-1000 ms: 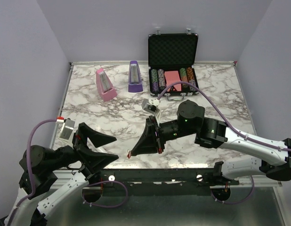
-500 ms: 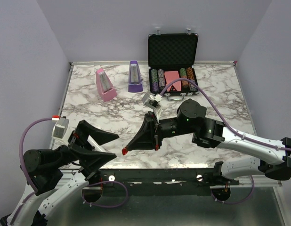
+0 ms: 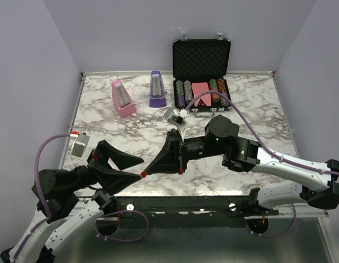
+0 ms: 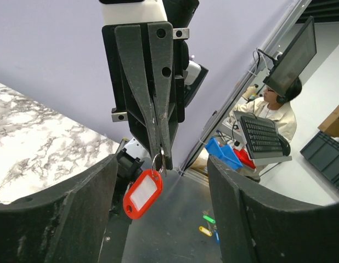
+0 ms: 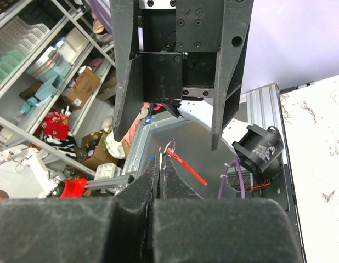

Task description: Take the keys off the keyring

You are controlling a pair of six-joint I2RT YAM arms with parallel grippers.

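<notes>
The keyring is a red tag (image 4: pixel 142 194) on a thin metal ring (image 4: pixel 157 163). It hangs from the tips of my right gripper (image 4: pixel 162 160), which is shut on a thin silvery key sliver (image 5: pixel 160 155) at the ring. In the right wrist view the tag (image 5: pixel 187 167) shows edge-on beyond the shut fingertips (image 5: pixel 167 167). In the top view the tag (image 3: pixel 143 175) shows over the front part of the table. My left gripper (image 3: pixel 135 167) is open and empty, its two fingers either side of the tag without touching it.
A pink metronome (image 3: pixel 123 98) and a purple metronome (image 3: pixel 157 89) stand at the back of the marble table (image 3: pixel 252 109). An open black case (image 3: pixel 201 55) with poker chips and a pink block sits at the back right.
My right gripper has carried the red tag a little to the left. My left gripper has come up and right, so its open fingers now bracket the tag.
</notes>
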